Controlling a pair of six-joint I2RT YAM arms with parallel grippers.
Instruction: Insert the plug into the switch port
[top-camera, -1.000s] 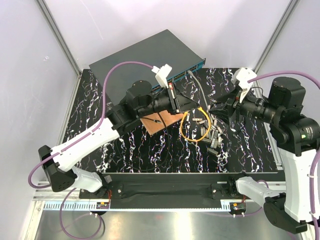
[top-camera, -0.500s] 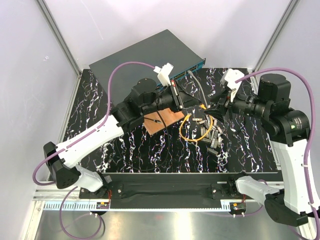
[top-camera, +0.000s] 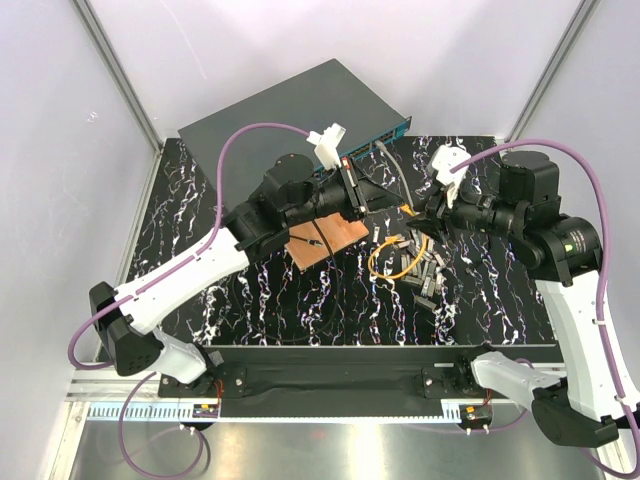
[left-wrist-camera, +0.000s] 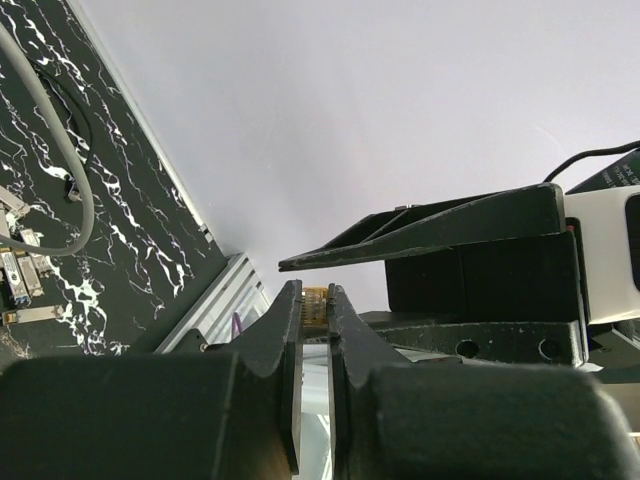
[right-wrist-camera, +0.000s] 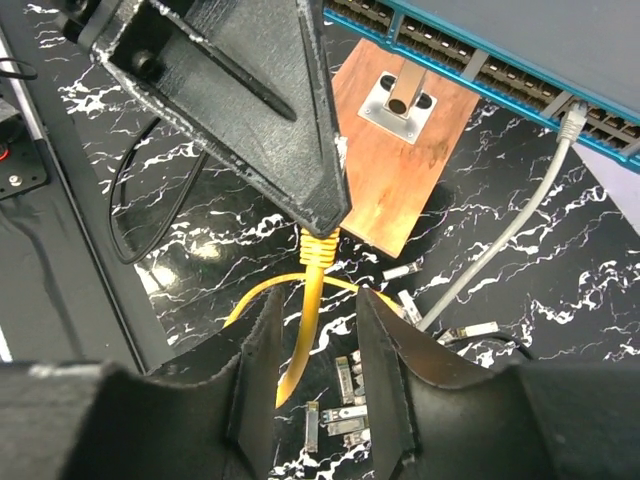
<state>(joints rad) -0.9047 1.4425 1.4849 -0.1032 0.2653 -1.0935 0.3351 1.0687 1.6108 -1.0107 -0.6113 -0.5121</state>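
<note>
The switch (top-camera: 290, 115) lies at the back, its teal front edge (top-camera: 372, 148) facing the arms; the row of ports also shows in the right wrist view (right-wrist-camera: 480, 60). My left gripper (top-camera: 388, 200) is shut on the plug (left-wrist-camera: 316, 303) of a yellow cable (top-camera: 395, 262), held above the table in front of the switch. In the right wrist view the cable (right-wrist-camera: 310, 330) hangs from the plug's ribbed boot (right-wrist-camera: 320, 247). My right gripper (right-wrist-camera: 312, 320) is open, its jaws on either side of the cable just below the left fingers (right-wrist-camera: 270, 110). It also shows in the top view (top-camera: 420, 222).
A small wooden board (top-camera: 322, 240) with a metal bracket (right-wrist-camera: 403, 105) lies under the left gripper. A grey cable (top-camera: 395, 175) is plugged into the switch. Several loose metal modules (top-camera: 428, 272) lie by the yellow loop. White walls stand close behind.
My right arm has moved left, bringing its open gripper up to the left gripper and round the yellow cable. The left gripper has shifted slightly toward the switch, and the yellow loop has shifted.
</note>
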